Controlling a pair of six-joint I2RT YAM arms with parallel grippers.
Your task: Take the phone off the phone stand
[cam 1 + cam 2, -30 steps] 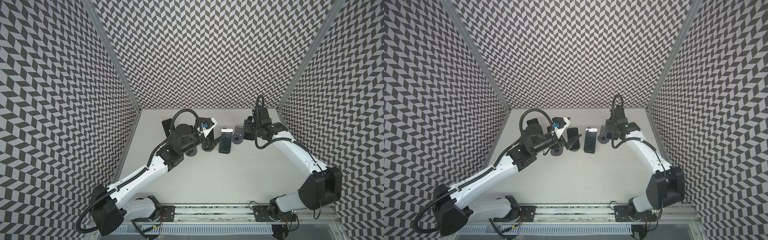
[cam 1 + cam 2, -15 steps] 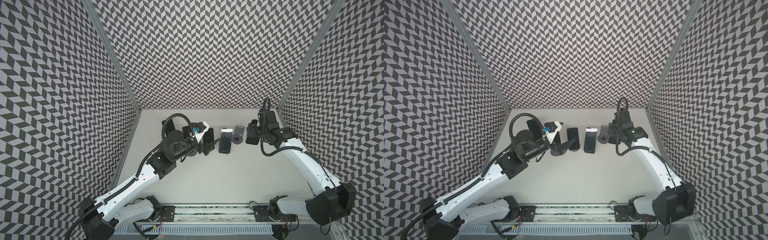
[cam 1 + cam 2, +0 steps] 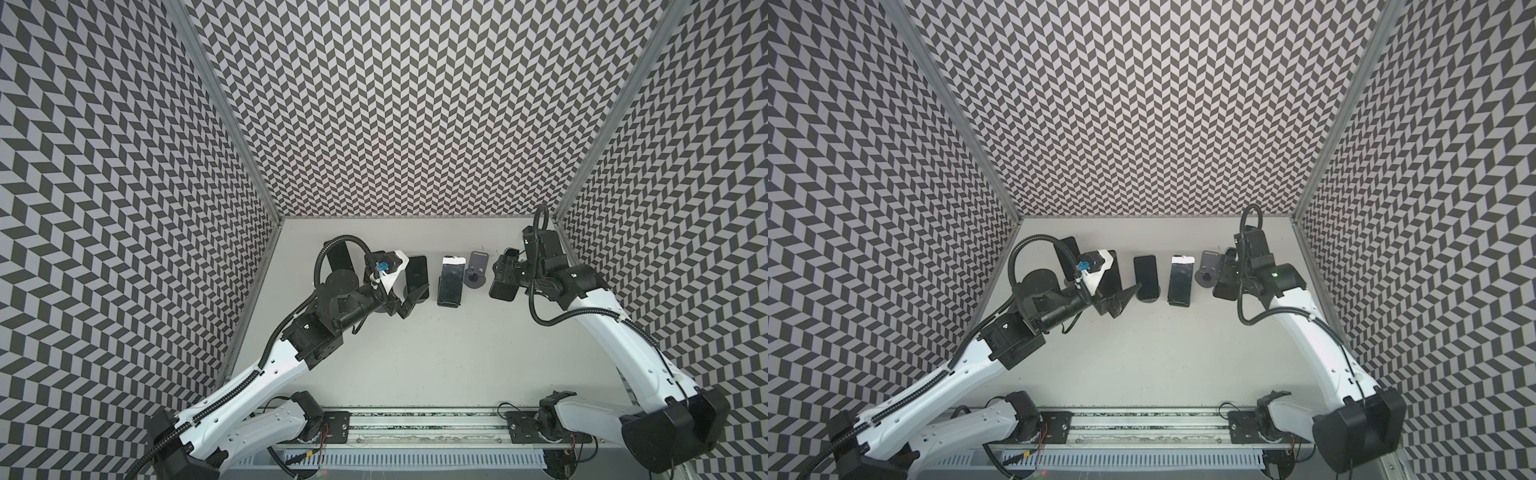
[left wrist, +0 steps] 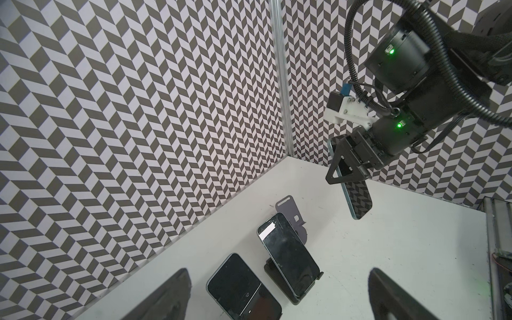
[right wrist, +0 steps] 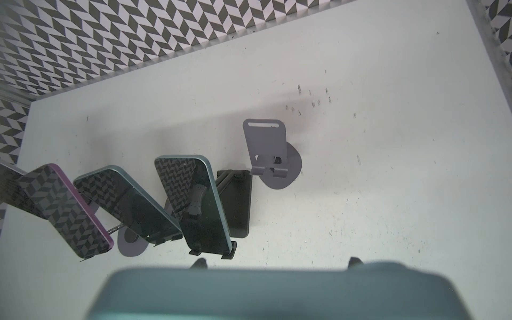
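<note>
1. The right end effector (image 4: 347, 169) pinches a dark, glossy, teal-edged phone (image 4: 358, 202) by its upper end. The phone hangs tilted in the air above the white desk (image 3: 415, 357).
2. The grey sheet-metal phone stand (image 5: 266, 144) with a round base stands empty just beside the phone, not touching it.
3. The left end effector (image 3: 1120, 298) is spread wide near a black phone (image 3: 1146, 276) propped on its own stand.
4. Since a second ago, both arms' elbows have sunk toward the front, and the held phone has come slightly forward.
</note>
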